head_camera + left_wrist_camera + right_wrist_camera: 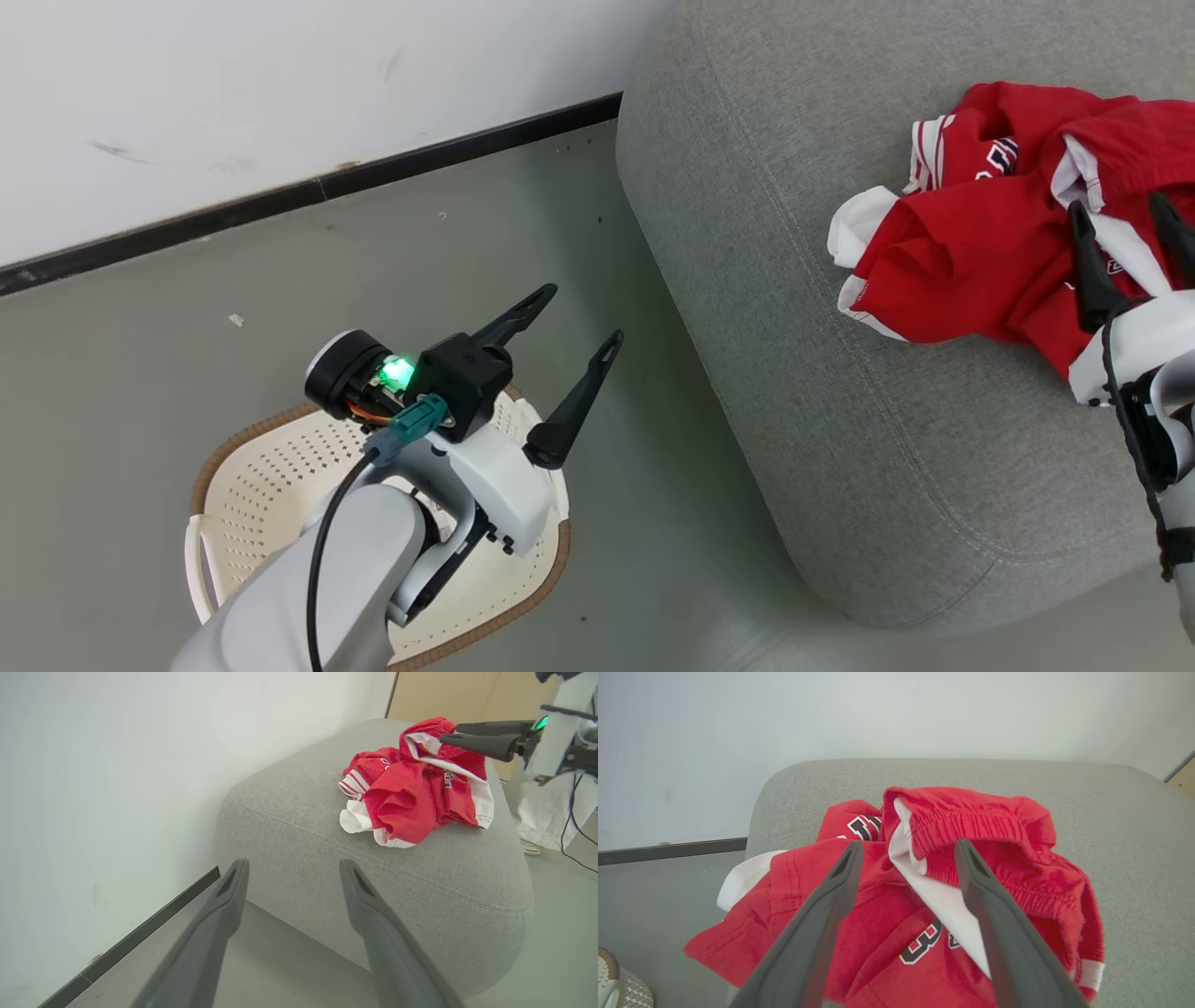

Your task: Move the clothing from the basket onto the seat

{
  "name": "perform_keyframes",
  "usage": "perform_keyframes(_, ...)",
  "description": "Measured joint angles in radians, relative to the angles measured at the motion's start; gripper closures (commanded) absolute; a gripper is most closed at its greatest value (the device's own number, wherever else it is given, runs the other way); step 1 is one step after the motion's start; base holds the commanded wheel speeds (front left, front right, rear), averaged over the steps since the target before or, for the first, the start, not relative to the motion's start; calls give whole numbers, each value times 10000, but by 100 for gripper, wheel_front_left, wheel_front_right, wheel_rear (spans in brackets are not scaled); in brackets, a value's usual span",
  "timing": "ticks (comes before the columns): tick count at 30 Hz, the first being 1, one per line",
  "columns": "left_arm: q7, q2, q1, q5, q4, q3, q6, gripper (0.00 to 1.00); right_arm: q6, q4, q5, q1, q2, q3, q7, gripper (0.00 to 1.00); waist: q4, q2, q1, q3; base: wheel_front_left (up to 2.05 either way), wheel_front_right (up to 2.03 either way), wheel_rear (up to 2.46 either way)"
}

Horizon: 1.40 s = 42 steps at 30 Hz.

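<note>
The clothing (971,271) is a soft red bundle with white parts. It lies crumpled on top of the seat (794,401), at the upper right of the head view. It has red and white stripes on 1 edge and dark letters. In the right wrist view, a number 3 with a dark outline shows near the bottom middle, and a stretchy red waistband sits on top of the pile. The seat is a big grey sofa with round edges and a stitched line. The basket (266,495) is cream-white with little holes and a brown rim. It stands on the floor at the lower left, well apart from the clothing.
</note>
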Motion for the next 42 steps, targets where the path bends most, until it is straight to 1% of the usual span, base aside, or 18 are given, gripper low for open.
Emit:
perform_keyframes(6, -384, 119, 381, -127, 215, 430, 324, 0, 0, -692, -65, 715, 263, -215, -2, 0, -111, 0, 0, -342, 0, 0, 0)
perform_keyframes(10, -633, 161, 620, -261, 311, 677, 443, 0, 0, -1175, -165, 1019, 435, -234, -2, 0, -113, 0, 0, -581, 0, 0, 0)
perform_keyframes(18, -1267, 272, 981, -439, 541, 1294, 817, 0, -2, -2042, -380, 1146, 784, 351, -2, 0, 44, 0, 0, -1034, 0, 0, 0)
perform_keyframes(27, -1810, 761, 1454, -485, 1095, 2088, 1356, 0, -2, -2702, -579, 1160, 1206, 1262, -2, 0, 413, 0, 0, -1511, 0, 0, 0)
perform_keyframes(32, -1944, 882, 1918, -600, 1325, 2472, 1691, 0, -2, -2911, -602, 1540, 1475, 1697, -2, 0, 729, 0, 0, -1812, 0, 0, 0)
perform_keyframes(42, -2186, 1106, 2827, -794, 1703, 3170, 2303, 0, 0, -3436, -395, 2167, 1724, 1981, -4, 0, 1281, 0, 0, -2282, 0, 0, 0)
